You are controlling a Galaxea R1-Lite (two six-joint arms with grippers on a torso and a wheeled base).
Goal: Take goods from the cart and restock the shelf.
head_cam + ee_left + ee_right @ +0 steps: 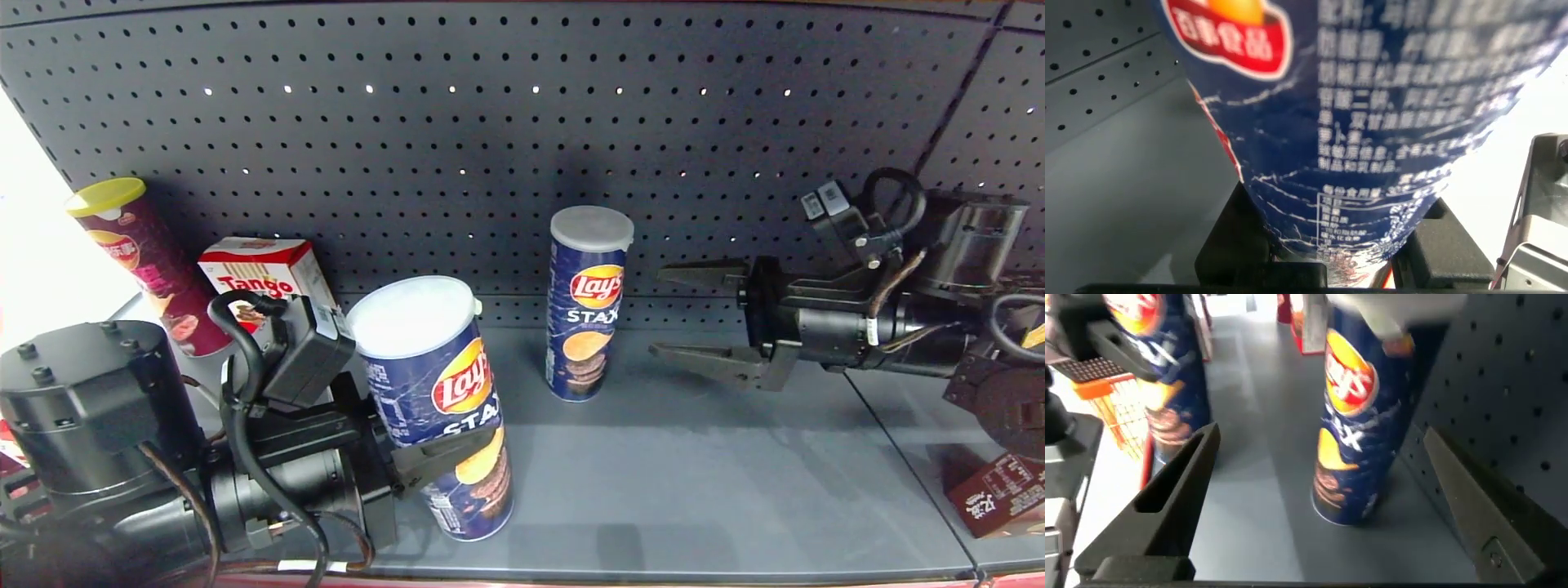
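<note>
3 cylindrical chip cans are counted on the shelf (694,474): 2 blue ones with translucent plastic lids and 1 maroon one with a yellow lid. The first blue can (433,392) is pinched around its lower half by the left gripper (445,453) at the front left of the shelf and is tilted, top toward the robot; contact between its base and the shelf cannot be told. The second blue can (588,302) is stood upright near the back, centre, just in front of the pegboard wall (490,122), which is dark sheet metal with rows of small round holes. The right gripper (660,313) is held level just right of that can, its 2 black wedge-shaped fingers spread wide, nothing between them. The maroon can (143,261) is leaned at the far left, with 1 red-and-white cardboard box (265,273) just beside it. 1 dark red box (1000,490) is seen at the shelf's front right edge. The shelf surface is flat, smooth grey metal.
</note>
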